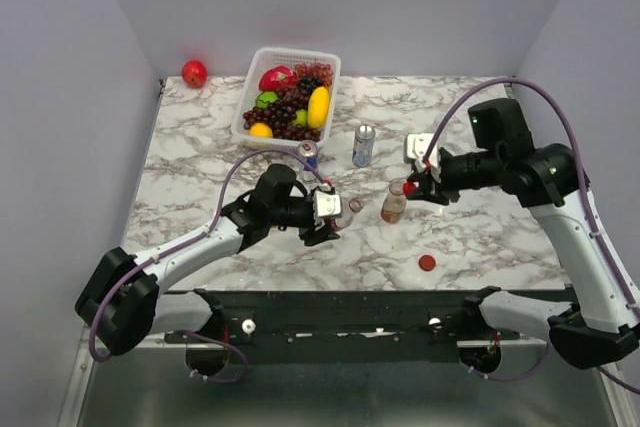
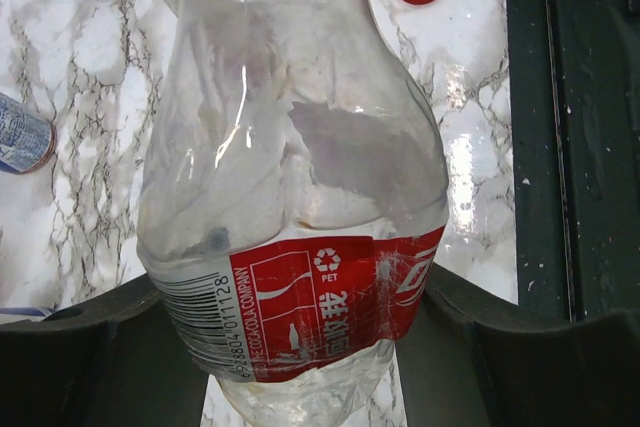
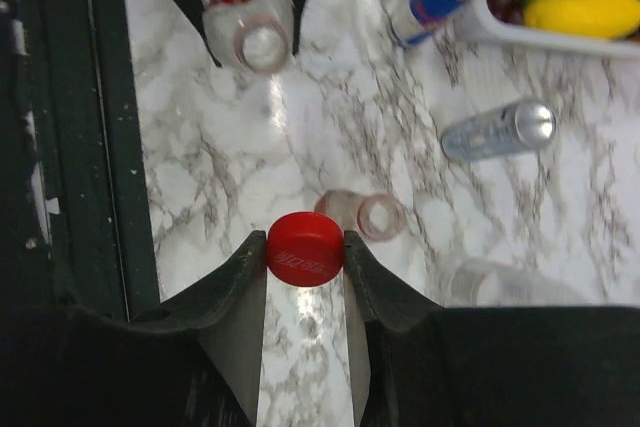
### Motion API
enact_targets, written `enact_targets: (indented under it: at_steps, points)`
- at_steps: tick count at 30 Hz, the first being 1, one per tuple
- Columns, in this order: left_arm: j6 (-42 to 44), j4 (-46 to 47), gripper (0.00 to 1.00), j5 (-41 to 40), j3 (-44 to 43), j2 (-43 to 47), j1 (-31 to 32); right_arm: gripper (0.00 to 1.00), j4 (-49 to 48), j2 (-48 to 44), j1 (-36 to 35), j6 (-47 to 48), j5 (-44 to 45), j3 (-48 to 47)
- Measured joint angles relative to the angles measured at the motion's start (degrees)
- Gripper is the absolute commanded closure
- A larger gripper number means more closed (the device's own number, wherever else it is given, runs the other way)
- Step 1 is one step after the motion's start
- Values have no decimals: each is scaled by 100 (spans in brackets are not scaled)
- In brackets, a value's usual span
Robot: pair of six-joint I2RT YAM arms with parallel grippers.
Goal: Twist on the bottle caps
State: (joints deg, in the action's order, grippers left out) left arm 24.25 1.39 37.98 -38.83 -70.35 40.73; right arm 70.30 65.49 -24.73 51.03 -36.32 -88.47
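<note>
The left gripper (image 2: 300,347) has its jaws closed against both sides of a short clear plastic bottle with a red label (image 2: 290,147). This bottle fills most of the left wrist view, and its neck is cut off at the top edge there. From the right wrist the same bottle shows an open mouth.

The right gripper (image 3: 305,247) holds a small round red plastic cap (image 3: 305,250) by its rim, with the jaws only as wide as the cap. Just under it, a little blurred, is the open mouth of a second short bottle (image 3: 366,215) standing on the white marble table (image 1: 200,167). Whether cap and mouth touch, I cannot tell.

A second red cap (image 1: 427,263) lies near the front edge of the table. What looks like a third, colourless bottle (image 3: 495,282) is half hidden by the right gripper's body and hard to make out.
</note>
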Motion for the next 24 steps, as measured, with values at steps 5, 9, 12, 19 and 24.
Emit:
enact_targets:
  at_steps: [5,9,12,19,24]
  points:
    - [382,-363,100,20,-94,17,66,60,-46,369,-1147,232,-35,-382]
    - [457,-448,100,52,-90,160,66,60,-59,522,-1663,649,76,-382]
    - [439,-398,100,83,-52,358,66,59,-57,612,-1886,960,149,-382]
    - [492,-365,100,140,11,597,66,59,-328,933,-2299,1274,557,-382]
    - [649,-365,100,140,28,647,66,59,-542,1158,-2446,1314,675,-382]
